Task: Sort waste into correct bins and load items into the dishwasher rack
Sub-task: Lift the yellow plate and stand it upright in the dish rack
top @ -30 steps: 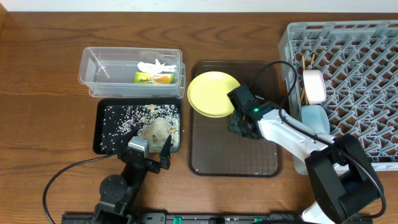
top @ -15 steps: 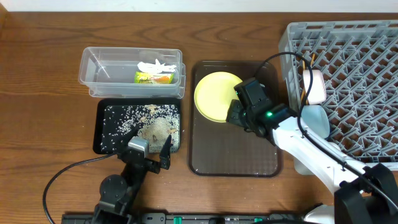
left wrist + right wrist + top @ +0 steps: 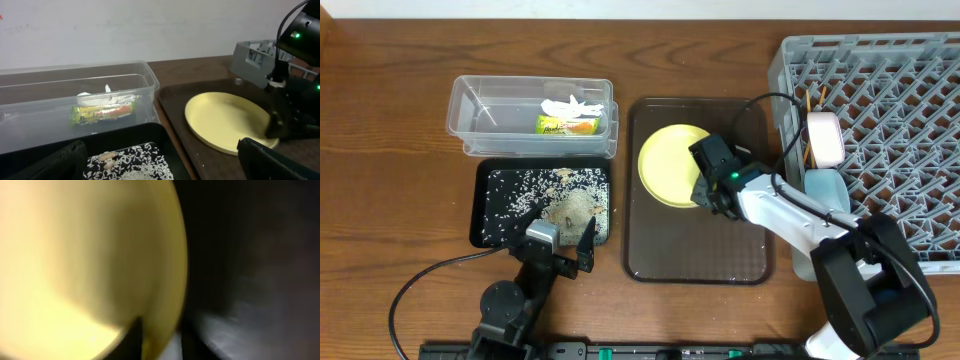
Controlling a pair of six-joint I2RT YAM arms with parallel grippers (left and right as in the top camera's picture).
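Shifted over the last second: the yellow-green plate (image 3: 670,160) has slid toward the near-right of the brown serving tray (image 3: 690,250), drawn along by the right end effector (image 3: 712,188). Nearest me, the left end effector (image 3: 562,250) sits parked at the front edge of the counter (image 3: 390,150), fingers spread wide, holding nothing. Just beyond it is the black tray (image 3: 485,215) carrying the rice scraps (image 3: 570,205), heaped thickest at its near-right. Alongside, the right end effector is at the plate's near-right rim. The wrist view is blurred, but the rim runs between the fingers, so I read it as pinched on the plate. Farther back, the clear tub (image 3: 470,110) holds the snack wrapper (image 3: 565,125) and crumpled white paper (image 3: 570,104). To the right is the grey rack (image 3: 900,90): white bowl (image 3: 825,140) on edge by its left wall, light-blue bowl (image 3: 825,190) in front of it, thin sticks (image 3: 817,97) behind, probably the chopsticks. Judgement: the waste looks sorted and the plate is the last item, so loading it is the step in hand. The next move calls for lifting clear of the tray lip and rack wall, then standing the plate between free pegs, away from the bowls. Surface: dark wood grain. Behind: plain pale wall (image 3: 150,25).
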